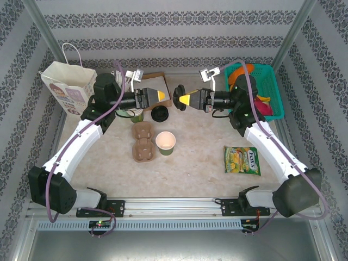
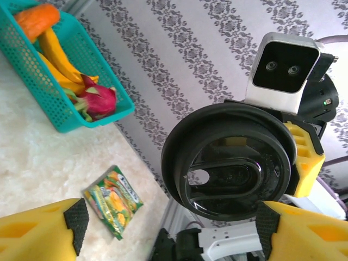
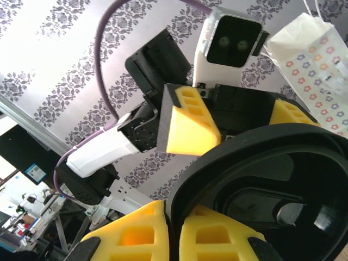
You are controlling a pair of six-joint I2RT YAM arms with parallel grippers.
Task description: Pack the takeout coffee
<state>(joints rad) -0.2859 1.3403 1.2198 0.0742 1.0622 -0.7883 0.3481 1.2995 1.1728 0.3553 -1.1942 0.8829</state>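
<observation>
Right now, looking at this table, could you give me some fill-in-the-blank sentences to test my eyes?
1. The right gripper pinches a black ____ by its rim.
2. The jaws of the left gripper stand ____.
3. The dragon fruit lies in the teal ____.
4. The snack packet lies on the ____ half of the table.
Missing words: lid; open; basket; right.

Left hand (image 1: 162,97) spread open, facing the pinched-shut right hand (image 1: 182,100).
</observation>
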